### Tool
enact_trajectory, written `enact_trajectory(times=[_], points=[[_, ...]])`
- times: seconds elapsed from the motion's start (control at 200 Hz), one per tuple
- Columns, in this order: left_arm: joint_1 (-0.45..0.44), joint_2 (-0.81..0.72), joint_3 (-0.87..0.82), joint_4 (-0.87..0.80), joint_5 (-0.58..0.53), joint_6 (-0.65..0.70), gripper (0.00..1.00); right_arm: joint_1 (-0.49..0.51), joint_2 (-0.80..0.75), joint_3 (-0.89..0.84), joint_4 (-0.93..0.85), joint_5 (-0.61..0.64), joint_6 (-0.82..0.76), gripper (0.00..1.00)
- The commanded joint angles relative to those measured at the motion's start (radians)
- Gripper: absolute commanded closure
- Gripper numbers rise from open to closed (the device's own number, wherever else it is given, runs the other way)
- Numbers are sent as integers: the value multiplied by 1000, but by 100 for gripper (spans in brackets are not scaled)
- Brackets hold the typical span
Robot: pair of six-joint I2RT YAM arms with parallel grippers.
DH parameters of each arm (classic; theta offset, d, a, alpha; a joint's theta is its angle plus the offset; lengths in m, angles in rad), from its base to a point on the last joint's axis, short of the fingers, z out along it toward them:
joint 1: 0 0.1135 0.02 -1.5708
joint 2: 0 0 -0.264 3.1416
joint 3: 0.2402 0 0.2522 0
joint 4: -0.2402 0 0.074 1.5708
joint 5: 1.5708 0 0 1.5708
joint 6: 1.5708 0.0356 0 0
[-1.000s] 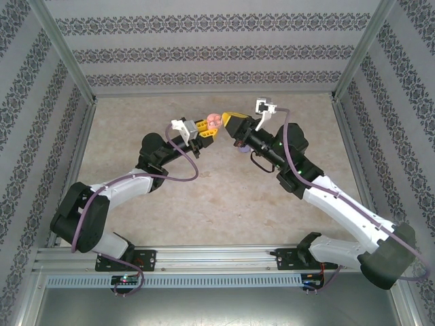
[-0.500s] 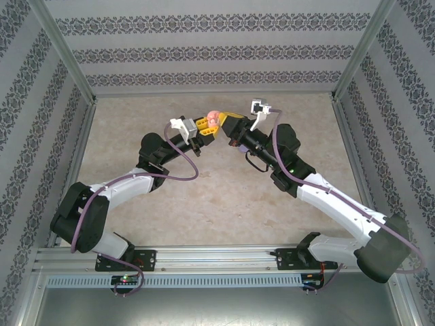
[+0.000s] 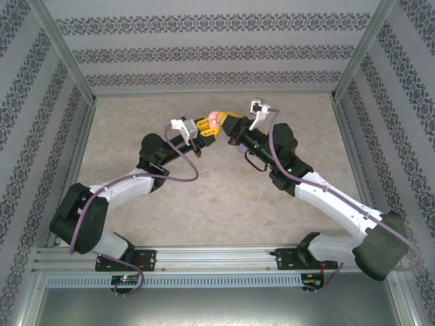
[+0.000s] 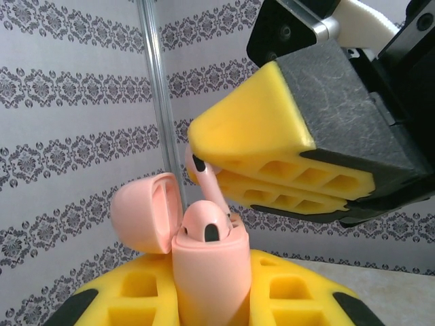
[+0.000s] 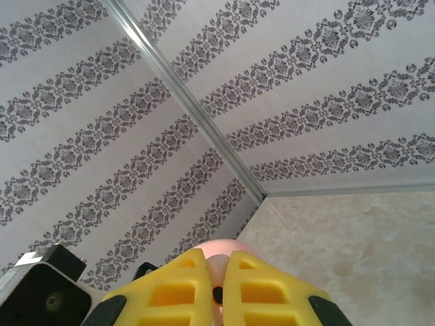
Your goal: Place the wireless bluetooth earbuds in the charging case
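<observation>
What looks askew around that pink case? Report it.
The pink earbud pinched in the right claw is tilted: its stem slants toward the open charging case rather than pointing straight in. The other earbud sits upright inside the case, which the left claw grips. Nothing looks spilled or damaged.

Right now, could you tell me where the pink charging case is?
In the left wrist view, the charging case stands upright in the left gripper, lid open, just below the right gripper holding a pink earbud.
</observation>
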Motion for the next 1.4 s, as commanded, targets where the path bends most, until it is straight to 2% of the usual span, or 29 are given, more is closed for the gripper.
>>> enact_trajectory(times=[0.0, 0.335, 0.525, 0.769, 0.814, 0.879, 1.104, 1.264, 1.394], points=[[-18, -27, 35, 45, 10, 10, 100, -11, -9, -15, 33, 14, 9, 92], [-19, -25, 44, 47, -11, 12, 100, -10, -14, -34, 24, -15, 19, 95], [-20, -24, 52, 44, -40, 13, 100, 11, -30, -50, -18, -20, -27, 95], [-20, -19, 63, 29, -42, 13, 100, 12, -10, -39, -67, -14, -32, 93], [-20, -19, 63, 26, -43, 14, 100, 11, -4, -27, -75, -18, -31, 90], [-20, -19, 62, 18, -45, 13, 100, 7, 1, -13, -83, -19, -31, 79], [-25, -10, 57, 19, -46, 12, 100, -26, 3, 57, -105, -20, -11, 61], [-26, -1, 51, 25, -48, 7, 100, -59, -7, 84, -96, -29, 24, 36], [-27, -1, 37, 23, -54, 9, 100, -108, -52, 87, -116, -36, 67, 32]])
